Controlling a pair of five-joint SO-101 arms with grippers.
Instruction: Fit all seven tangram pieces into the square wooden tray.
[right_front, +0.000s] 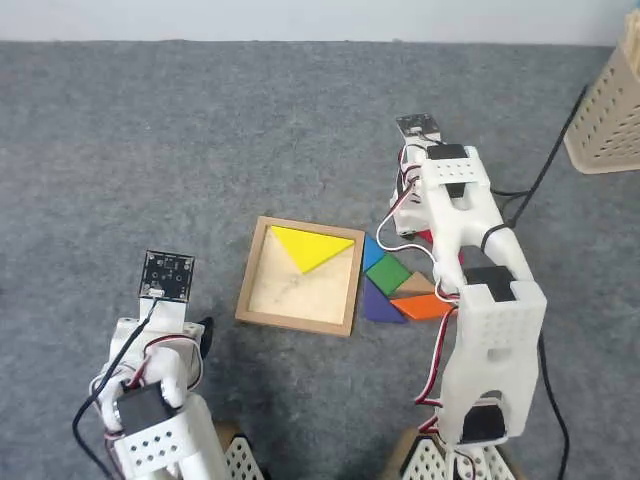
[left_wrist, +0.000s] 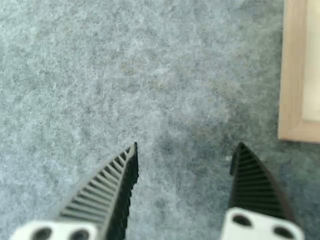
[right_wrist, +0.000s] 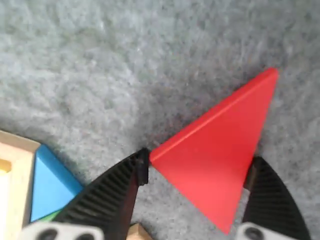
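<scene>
Status: 1 of 7 in. The yellow triangle (right_front: 308, 246) lies flat in the tray (right_front: 253, 268), long side against the far rim. It's the only piece in there.

6 left, all on the carpet (right_front: 150, 150) on the right arm's side of the tray:
- blue triangle (right_front: 371, 252), touching the tray's outer edge
- green square (right_front: 388, 273), just beside the blue one
- purple triangle (right_front: 378, 303), near the tray's near corner
- orange piece (right_front: 424, 307) and tan piece (right_front: 415, 283), packed against those
- red triangle (right_wrist: 220, 150), a bit apart from the cluster and mostly under the right arm in the high view

Right gripper (right_wrist: 197, 161): fingers wide apart, 1 on each side of the red triangle. Both look to be touching it, so I read that as a grip. Can't tell if the piece is off the carpet.

Left gripper (left_wrist: 185, 147): fingers wide apart, holding nothing. It hangs over bare carpet just outside the opposite side of the tray, with a tray corner at the edge of its wrist view.

My read: early days. The step in hand is the red triangle as piece 2. After that come 5 more picks from the tight cluster, where neighbours may get nudged. Each piece needs turning to seat flush, so I'd expect placement to be the slow part, not grasping.
</scene>
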